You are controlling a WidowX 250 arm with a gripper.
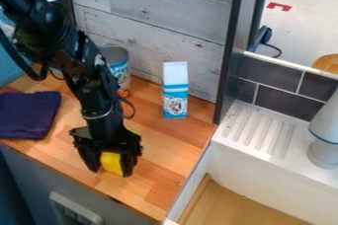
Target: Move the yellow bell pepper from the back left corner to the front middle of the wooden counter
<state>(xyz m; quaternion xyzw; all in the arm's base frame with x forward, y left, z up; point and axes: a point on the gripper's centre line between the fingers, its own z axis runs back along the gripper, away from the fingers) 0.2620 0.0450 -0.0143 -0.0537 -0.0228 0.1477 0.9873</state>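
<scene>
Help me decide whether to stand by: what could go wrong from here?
The yellow object sits between the fingers of the gripper, near the front edge of the wooden counter; if it slipped, it might end up over that edge. The arm passes in front of the can in this view, so a backward swing could perhaps knock it. The blue-and-white carton stands tall and narrow, and might tip if bumped.

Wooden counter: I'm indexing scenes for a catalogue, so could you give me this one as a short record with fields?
gripper: above the counter, near its front edge
between jaws: yellow object
cloth: dark purple, folded, at picture left
carton: blue and white, upright, near the wall
can: behind the arm, partly hidden
sink: white, at picture right
</scene>
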